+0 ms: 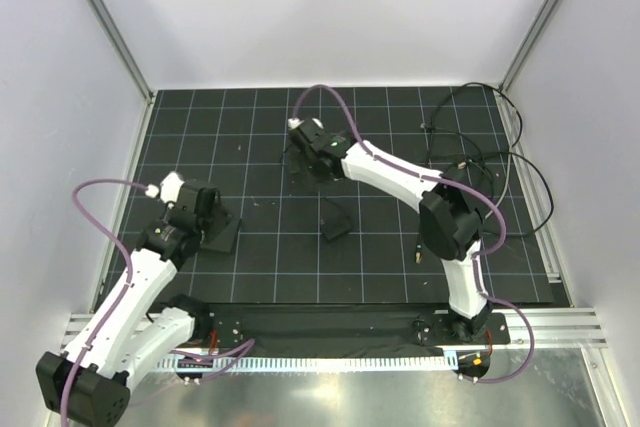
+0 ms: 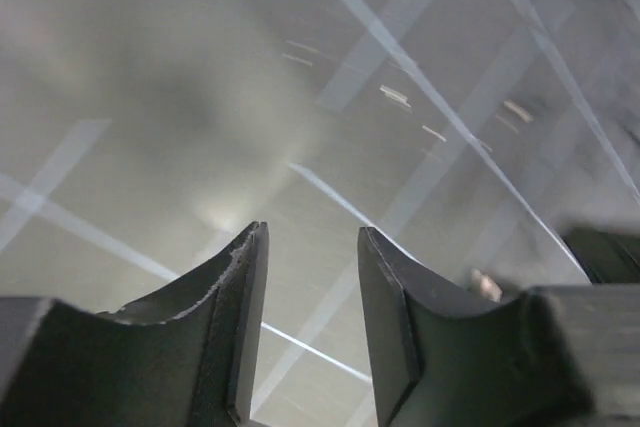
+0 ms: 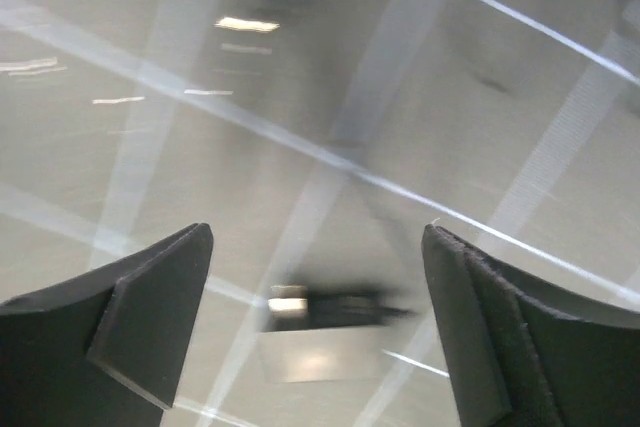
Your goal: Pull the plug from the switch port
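Right claw (image 3: pixel 318 232) stands wide apart, empty; plug (image 3: pixel 335 307) lies loose beneath it, well apart from switch (image 1: pixel 222 235). Left claw (image 2: pixel 310 237), half-parted and empty, hovers over bare tabletop. I should lift straight up without brushing plug.

Silver-tipped plug (image 3: pixel 330 306) lying loose, apart from black switch box (image 1: pixel 225 235).

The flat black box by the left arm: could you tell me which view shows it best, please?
The top external view: the flat black box lies partly covered by the left arm. The left wrist view shows only a blurred dark edge, perhaps it; the right wrist view shows none.
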Available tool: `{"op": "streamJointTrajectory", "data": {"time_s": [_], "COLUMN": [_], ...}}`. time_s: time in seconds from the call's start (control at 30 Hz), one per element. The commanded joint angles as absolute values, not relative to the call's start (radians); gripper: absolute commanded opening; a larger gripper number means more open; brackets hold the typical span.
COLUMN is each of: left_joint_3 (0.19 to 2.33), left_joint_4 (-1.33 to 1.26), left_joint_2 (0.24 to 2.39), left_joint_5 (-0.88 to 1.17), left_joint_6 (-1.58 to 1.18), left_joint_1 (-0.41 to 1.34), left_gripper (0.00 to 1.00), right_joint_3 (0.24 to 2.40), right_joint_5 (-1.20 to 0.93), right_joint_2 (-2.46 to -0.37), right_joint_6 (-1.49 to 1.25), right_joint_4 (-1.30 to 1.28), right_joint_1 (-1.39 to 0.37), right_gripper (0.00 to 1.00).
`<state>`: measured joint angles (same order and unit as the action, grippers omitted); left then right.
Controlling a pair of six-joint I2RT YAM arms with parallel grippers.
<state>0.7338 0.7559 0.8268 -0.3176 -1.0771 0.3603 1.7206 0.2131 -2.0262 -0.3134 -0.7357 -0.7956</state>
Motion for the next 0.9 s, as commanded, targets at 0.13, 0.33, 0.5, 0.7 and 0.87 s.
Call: {"op": "streamJointTrajectory", "data": {"time_s": [0.13,0.33,0.5,0.7,0.87], "left_joint_3": [0.735,0.683,0.612,0.591,0.618], "left_joint_4": [1.020,1.019,0.979,0.908,0.868], "left_joint_2": [0.922,0.962,0.960,1.061,1.134], "left_joint_5": [-0.445,-0.416,-0.339,-0.308,-0.331], "left_joint_6": [-1.155,-1.177,-1.170,-1.169,-1.170], "left_joint_1": [0.137,0.052,-0.057,-0.095,-0.106], "left_gripper": [0.29,0.10,0.00,0.01,0.01], "right_joint_3": [1.994,2.207,2.282,2.296,2.269], "right_joint_5": [-0.188,-0.343,-0.393,-0.411,-0.434], "right_joint_2": [-2.211,-2.420,-2.525,-2.577,-2.576], "right_joint_6": [-0.277,-0.357,-0.380,-0.379,-0.385], "right_joint_4": [-0.560,-0.457,-0.426,-0.413,-0.397], "right_joint_1": [-0.893,-0.899,-0.899,-0.897,-0.897], "right_gripper": [0.27,0.12,0.10,0.10,0.09]}}
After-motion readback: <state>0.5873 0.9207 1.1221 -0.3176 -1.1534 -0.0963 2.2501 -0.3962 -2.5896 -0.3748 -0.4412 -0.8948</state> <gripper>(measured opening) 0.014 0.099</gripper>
